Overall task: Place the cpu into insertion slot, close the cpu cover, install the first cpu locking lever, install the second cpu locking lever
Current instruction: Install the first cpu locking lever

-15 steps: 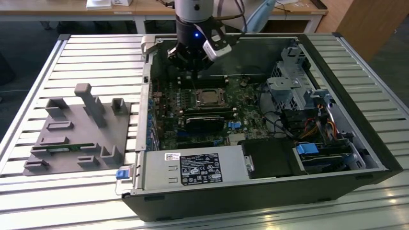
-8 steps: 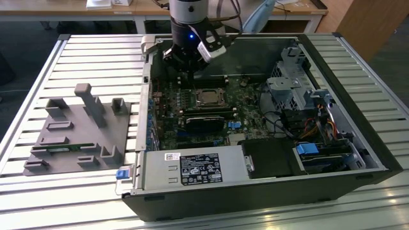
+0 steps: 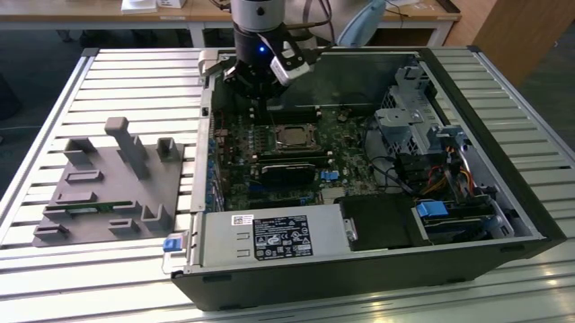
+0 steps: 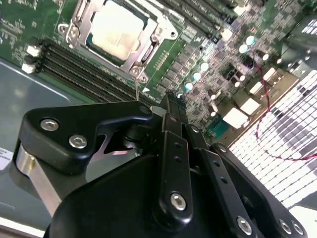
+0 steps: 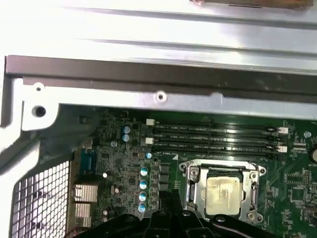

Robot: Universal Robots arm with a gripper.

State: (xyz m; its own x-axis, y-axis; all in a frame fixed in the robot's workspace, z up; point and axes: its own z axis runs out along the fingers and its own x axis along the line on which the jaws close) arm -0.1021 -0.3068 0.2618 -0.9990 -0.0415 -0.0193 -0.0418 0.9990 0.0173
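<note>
The cpu (image 4: 116, 29) (image 5: 225, 191) (image 3: 292, 136) lies flat in the insertion slot (image 5: 218, 172), its pale metal top facing up. The cpu cover (image 4: 140, 58) (image 5: 194, 184), a silver frame, lies down around it. From a socket corner a thin metal lever (image 4: 136, 87) rises toward my gripper, and its end is hidden behind the gripper body. My gripper (image 4: 174, 101) (image 5: 169, 197) (image 3: 260, 101) hangs above the board just beside the socket, toward the case's back wall. Its black fingers (image 4: 168, 129) stand together, shut, with nothing visible between them.
Long black memory slots (image 5: 213, 134) run beside the socket. The open computer case (image 3: 503, 134) encloses the board, with a drive cage (image 3: 422, 128) at the exterior view's right and a power supply (image 3: 269, 235) at the front. A grey fixture (image 3: 108, 182) sits outside at the exterior view's left.
</note>
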